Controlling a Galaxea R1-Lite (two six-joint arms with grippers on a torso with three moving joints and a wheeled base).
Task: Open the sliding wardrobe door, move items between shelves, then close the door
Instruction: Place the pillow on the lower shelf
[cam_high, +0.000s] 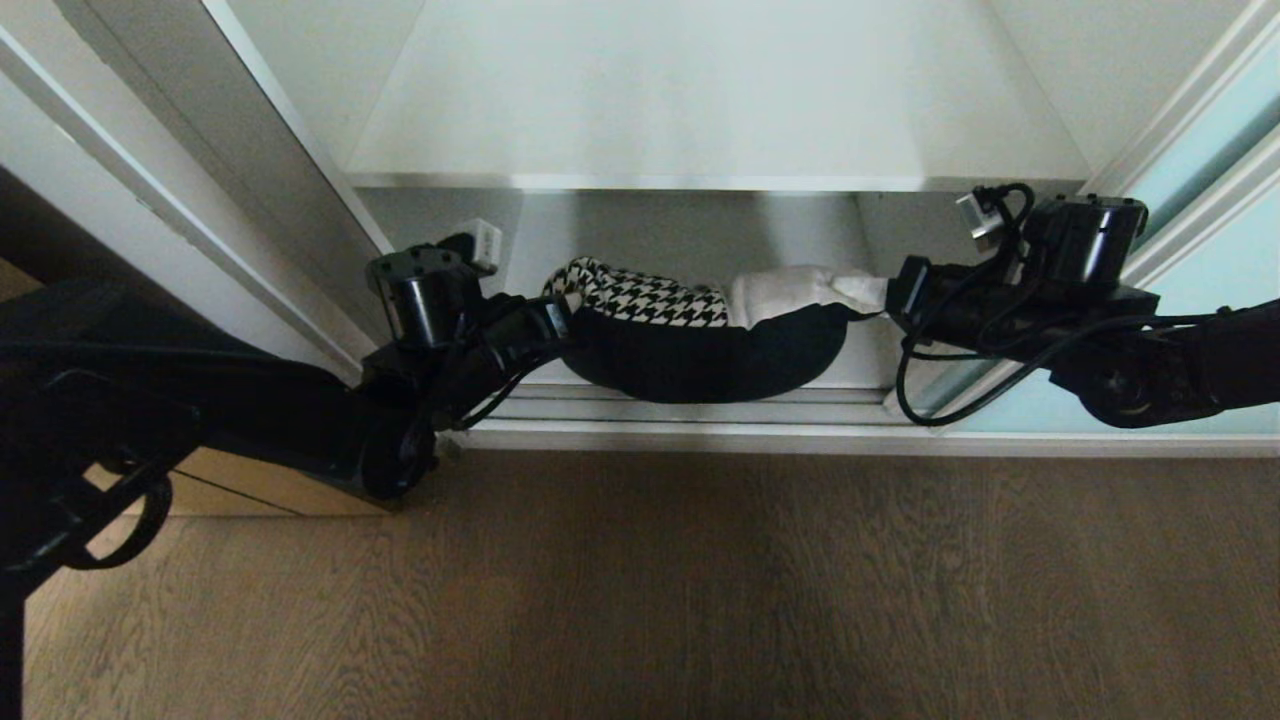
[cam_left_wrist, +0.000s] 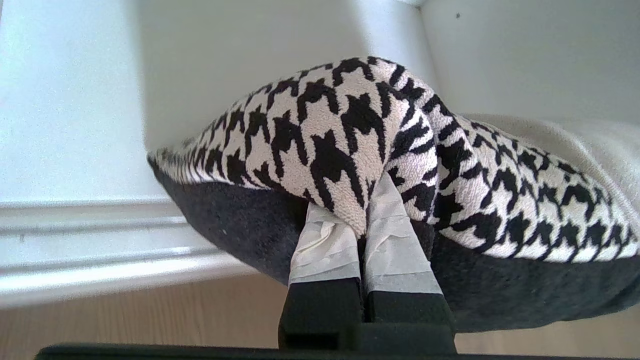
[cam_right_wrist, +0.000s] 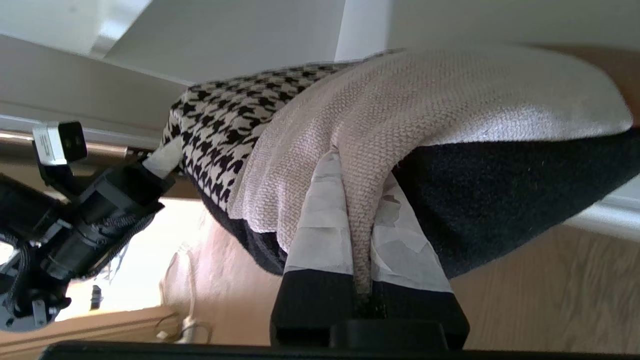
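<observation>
The cushion hangs between the two arms in the wardrobe opening, its long axis running crosswise from one tool to the other, sagging in the middle; it sits in front of and below the white shelf, whose silvery front edge lies just above and behind it, so the coming move, as I judge it, turns on lifting the cushion up and inward over that edge. The left tool is pinched narrow on the black-and-white houndstooth part at the cushion's left end; the right tool is pinched narrow on a fold of the beige woven part at the right end; the dark fleecy back forms the underside and bulges down towards the door track. Both arms are equally engaged, one at each end, neither nearer the shelf than the other as far as I can tell. The frosted sliding wardrobe door stands pushed aside at the right, just beside the right arm. No brand, label or readable writing shows anywhere.
</observation>
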